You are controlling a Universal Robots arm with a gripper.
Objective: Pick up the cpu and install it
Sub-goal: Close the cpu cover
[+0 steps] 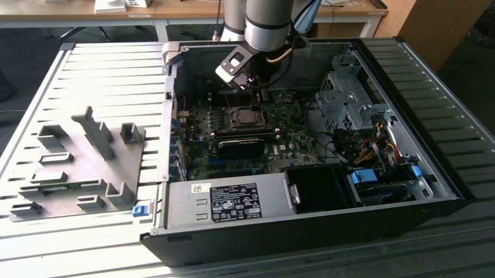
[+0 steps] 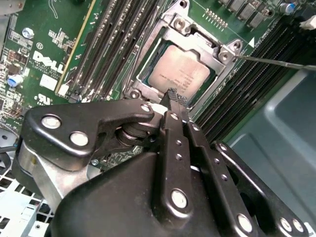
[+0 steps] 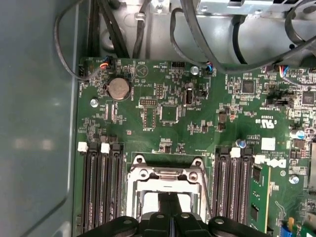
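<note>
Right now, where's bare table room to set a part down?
Bare slats of the ribbed metal table beyond the grey plastic fixture, and along the open black computer case on the exterior view's right. Inside the case: crowded.

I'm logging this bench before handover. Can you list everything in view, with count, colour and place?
table: one, grey, under everything
computer case: one, black, open, on the table
circuit board: one, green, inside the case
cpu: one, silvery, lying in the socket frame
socket frame: one, metal-grey, mid-board
power supply: one, grey, inside the case
block fixture: one, grey, the exterior view's left of the case
arm: one, grey, over the case
gripper: one, black, shut, above the cpu
</note>
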